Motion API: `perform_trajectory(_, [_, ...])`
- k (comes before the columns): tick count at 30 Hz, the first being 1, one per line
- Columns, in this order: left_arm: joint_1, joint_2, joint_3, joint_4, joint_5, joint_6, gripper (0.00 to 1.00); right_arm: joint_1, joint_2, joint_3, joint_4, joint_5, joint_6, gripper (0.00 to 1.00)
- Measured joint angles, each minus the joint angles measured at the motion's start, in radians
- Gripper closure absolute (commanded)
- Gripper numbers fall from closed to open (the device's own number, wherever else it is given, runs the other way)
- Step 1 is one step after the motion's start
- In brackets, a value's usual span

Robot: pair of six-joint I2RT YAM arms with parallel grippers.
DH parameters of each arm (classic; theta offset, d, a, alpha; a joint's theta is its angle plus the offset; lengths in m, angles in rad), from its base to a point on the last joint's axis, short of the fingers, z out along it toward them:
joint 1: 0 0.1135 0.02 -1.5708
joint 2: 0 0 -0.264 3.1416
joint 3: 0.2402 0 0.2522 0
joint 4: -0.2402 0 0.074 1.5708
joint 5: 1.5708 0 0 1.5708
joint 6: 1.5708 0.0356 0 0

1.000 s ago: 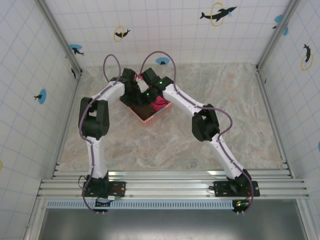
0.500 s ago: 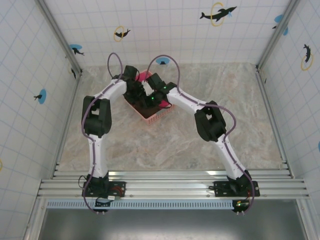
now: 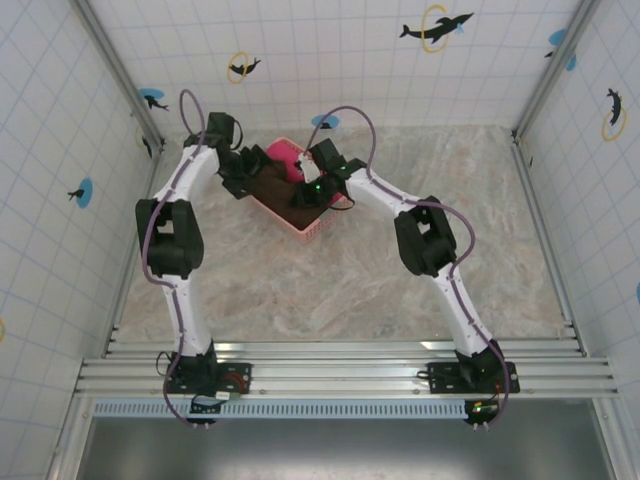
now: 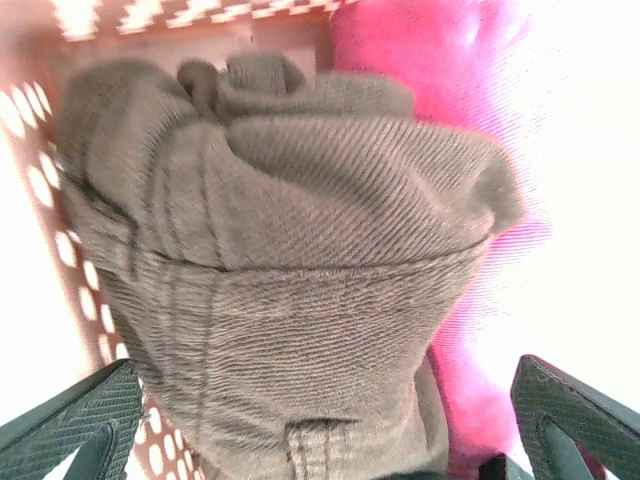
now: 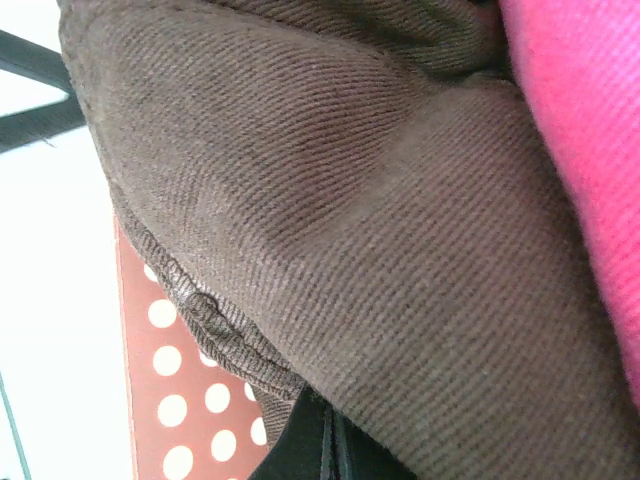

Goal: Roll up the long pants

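Long pants [image 4: 300, 250] snug between basket wall [image 4: 30, 150] and pink cloth [image 4: 420, 60], left fingers [image 4: 70, 420] clear.

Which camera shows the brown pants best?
The left wrist view: the long pants show as a bundle in the pink basket. The right wrist view gives close-up fabric; the top view a small dark patch.
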Motion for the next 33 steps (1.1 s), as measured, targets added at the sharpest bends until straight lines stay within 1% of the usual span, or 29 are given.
perform_trajectory(4, [0.045, -0.027, 0.006, -0.021, -0.022, 0.021, 0.03, -0.016, 0.002, 0.016, -0.032, 0.001, -0.018, 1.00])
perform_trajectory(7, [0.077, -0.101, -0.068, 0.019, -0.045, 0.045, 0.03, -0.029, 0.002, 0.029, -0.059, 0.010, -0.041, 1.00])
perform_trajectory(12, [0.136, -0.351, -0.312, 0.101, -0.084, 0.117, 0.03, -0.051, 0.012, 0.098, -0.169, 0.060, -0.090, 1.00])
perform_trajectory(15, [0.167, -0.486, -0.427, 0.129, -0.106, 0.174, 0.03, -0.089, 0.040, 0.164, -0.242, 0.078, -0.114, 1.00])
perform_trajectory(20, [0.172, -0.682, -0.591, 0.179, -0.182, 0.286, 0.03, -0.187, 0.050, 0.193, -0.290, 0.118, -0.145, 1.00])
perform_trajectory(23, [0.171, -0.812, -0.718, 0.238, -0.260, 0.351, 0.03, -0.240, 0.050, 0.194, -0.303, 0.115, -0.172, 1.00])
perform_trajectory(24, [0.171, -0.853, -0.754, 0.254, -0.290, 0.367, 0.03, -0.255, 0.050, 0.194, -0.306, 0.108, -0.183, 0.96])
perform_trajectory(27, [0.171, -0.958, -0.841, 0.298, -0.377, 0.436, 0.03, -0.270, 0.036, 0.183, -0.315, 0.075, -0.216, 0.73])
perform_trajectory(29, [0.171, -0.994, -0.863, 0.312, -0.425, 0.484, 0.03, -0.257, 0.010, 0.179, -0.335, 0.062, -0.231, 0.45])
perform_trajectory(30, [0.171, -1.007, -0.872, 0.322, -0.451, 0.509, 0.03, -0.244, -0.013, 0.179, -0.347, 0.059, -0.238, 0.26])
perform_trajectory(31, [0.171, -1.017, -0.882, 0.332, -0.473, 0.531, 0.03, -0.230, -0.041, 0.179, -0.357, 0.060, -0.242, 0.04])
perform_trajectory(32, [0.171, -1.031, -0.900, 0.351, -0.491, 0.553, 0.03, -0.216, -0.077, 0.179, -0.362, 0.064, -0.245, 0.01])
perform_trajectory(33, [0.171, -1.048, -0.926, 0.375, -0.505, 0.576, 0.02, -0.202, -0.123, 0.179, -0.365, 0.076, -0.248, 0.01])
